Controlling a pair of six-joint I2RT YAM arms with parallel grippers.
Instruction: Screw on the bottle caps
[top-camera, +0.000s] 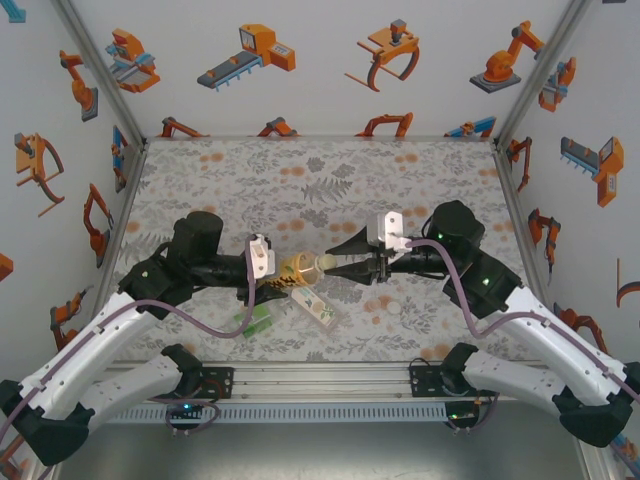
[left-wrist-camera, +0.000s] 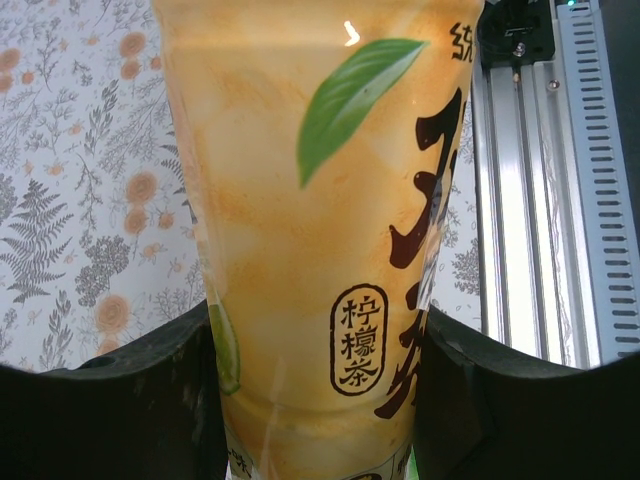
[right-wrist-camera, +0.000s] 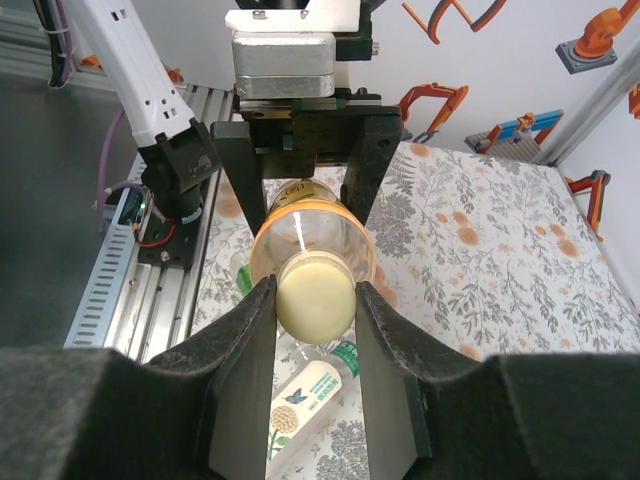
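Right wrist: right end effector (right-wrist-camera: 315, 292) pinches pale round plastic cap (right-wrist-camera: 315, 305) onto amber plastic bottle (right-wrist-camera: 303, 226) clamped in left end effector (left-wrist-camera: 318, 335); next, twist squarely.

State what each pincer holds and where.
Left pincer grips the amber bottle around its body; right pincer pinches the pale cap by its sides at the bottle's mouth.

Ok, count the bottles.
3. Amber bottle in the left gripper, right gripper holding a cap at its mouth; white-labelled bottle lying on the table just nearer; green bottle lying left of that. None seems hidden.
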